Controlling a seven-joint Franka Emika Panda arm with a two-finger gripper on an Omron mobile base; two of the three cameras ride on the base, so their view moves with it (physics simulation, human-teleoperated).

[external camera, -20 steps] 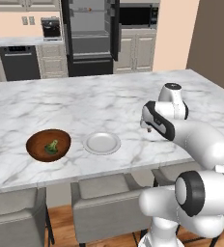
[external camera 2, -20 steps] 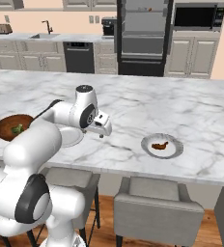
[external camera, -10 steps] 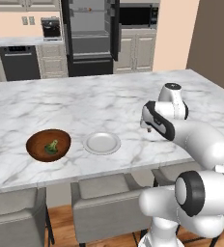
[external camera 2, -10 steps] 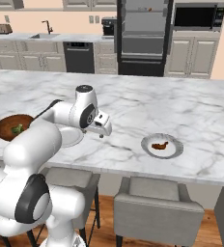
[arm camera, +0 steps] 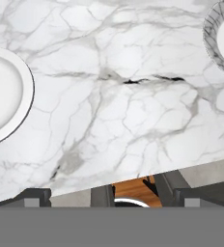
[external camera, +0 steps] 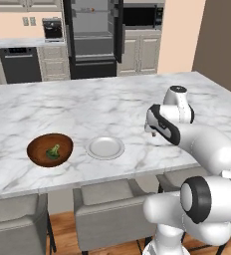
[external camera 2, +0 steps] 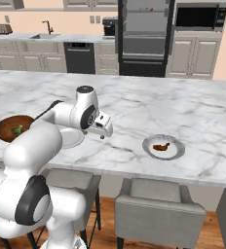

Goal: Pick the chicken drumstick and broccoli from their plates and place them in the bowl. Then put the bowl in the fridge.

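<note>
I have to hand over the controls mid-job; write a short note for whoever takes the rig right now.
Gripper: open, empty, hovering over the bare marble counter between the two plates.
Broccoli: already in the wooden bowl, at the counter's left; its plate next to the bowl is empty.
Chicken drumstick: on its plate, to the arm's right, untouched.
Fridge: behind the counter, doors open.
Done: broccoli moved.
Left: pick the drumstick, drop it in the bowl, carry the bowl into the fridge.

Two plates on the marble counter (external camera: 112, 104): one bare (external camera: 105, 148), one (external camera 2: 164, 147) carrying the single drumstick (external camera 2: 159, 147). One wooden bowl (external camera: 50, 149), one broccoli floret (external camera: 53, 151) inside it. One fridge (external camera: 92, 37) at the back.
</note>
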